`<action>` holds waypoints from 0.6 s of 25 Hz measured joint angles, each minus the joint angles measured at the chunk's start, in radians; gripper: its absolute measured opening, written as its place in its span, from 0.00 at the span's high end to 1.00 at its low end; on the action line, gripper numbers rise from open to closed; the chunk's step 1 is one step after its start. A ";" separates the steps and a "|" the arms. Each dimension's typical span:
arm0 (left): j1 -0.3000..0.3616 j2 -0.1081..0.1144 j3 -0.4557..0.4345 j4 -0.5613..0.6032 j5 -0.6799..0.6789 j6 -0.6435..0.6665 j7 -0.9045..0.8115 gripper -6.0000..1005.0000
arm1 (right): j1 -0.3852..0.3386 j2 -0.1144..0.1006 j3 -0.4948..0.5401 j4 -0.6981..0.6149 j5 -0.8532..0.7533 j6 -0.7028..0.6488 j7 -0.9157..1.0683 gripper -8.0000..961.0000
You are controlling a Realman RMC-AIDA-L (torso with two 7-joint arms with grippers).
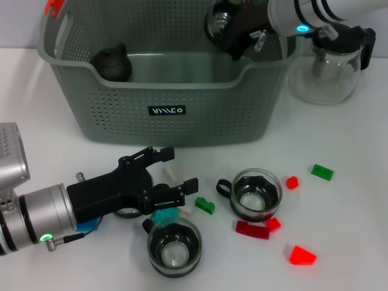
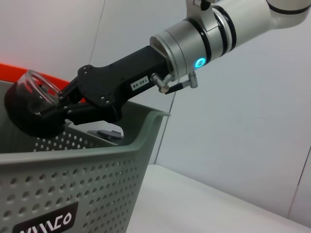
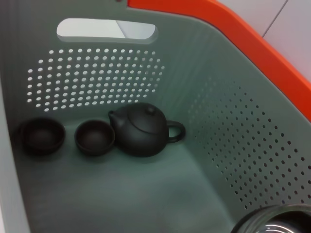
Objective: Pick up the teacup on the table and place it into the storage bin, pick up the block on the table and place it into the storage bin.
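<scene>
My right gripper [image 1: 233, 33] is shut on a glass teacup [image 1: 218, 23] and holds it over the back right of the grey-green storage bin [image 1: 176, 121]. The left wrist view shows the right gripper [image 2: 57, 108] clamping the teacup [image 2: 26, 104] just above the storage bin's rim [image 2: 97, 150]. Three more glass teacups [image 1: 257, 194] [image 1: 174, 245] stand on the table. My left gripper [image 1: 179, 170] is open, low over the table in front of the bin, beside a teal block [image 1: 163, 214] and a green block [image 1: 204, 205].
Inside the bin lie a dark teapot [image 3: 146, 131] and two dark small cups [image 3: 95, 137] [image 3: 41, 136]. A glass teapot [image 1: 330, 70] with a black lid stands right of the bin. Red blocks [image 1: 253, 229] [image 1: 301, 255] and a green one [image 1: 322, 172] are scattered front right.
</scene>
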 joint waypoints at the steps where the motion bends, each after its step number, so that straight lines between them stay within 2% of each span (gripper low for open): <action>1: 0.001 0.000 0.000 0.000 0.000 -0.001 0.000 0.07 | 0.000 0.000 0.000 0.000 0.000 0.000 0.001 0.93; 14: 0.005 0.000 -0.002 -0.001 0.000 -0.001 0.001 0.07 | -0.007 0.001 -0.006 -0.013 -0.001 -0.027 0.011 0.89; 15: 0.005 0.000 -0.002 -0.001 0.000 -0.001 0.001 0.07 | -0.009 0.001 -0.006 -0.018 -0.001 -0.027 0.011 0.85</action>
